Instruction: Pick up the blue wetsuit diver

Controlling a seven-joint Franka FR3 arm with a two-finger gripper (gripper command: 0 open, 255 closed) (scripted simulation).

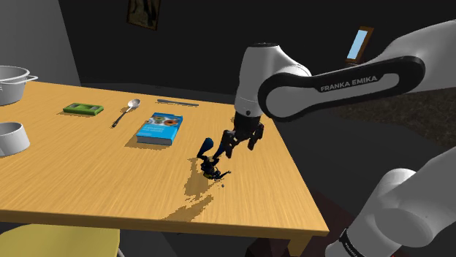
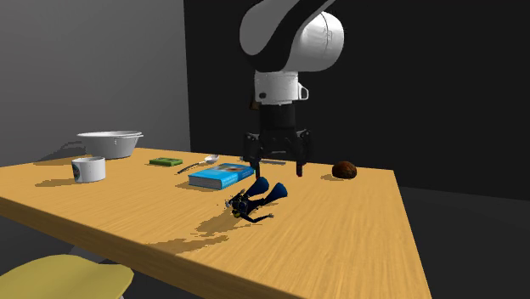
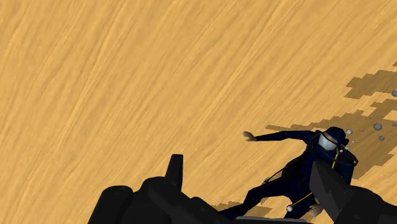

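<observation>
Hovering over the diver (image 1: 211, 161), the hand (image 1: 240, 145) has its fingers spread. The diver lies mid-desk (image 1: 88, 175), book (image 1: 159, 128) just to the shoulder view's left, spoon (image 1: 126, 113) farther, bare wood toward the near edge.

One dark-blue diver figure (image 2: 253, 200), one blue book (image 2: 221, 176), one silver spoon (image 1: 126, 113), one green flat block (image 1: 82, 109), one brown lump (image 2: 344, 170), two pale round bowls (image 2: 109, 144) (image 2: 87, 169).
</observation>
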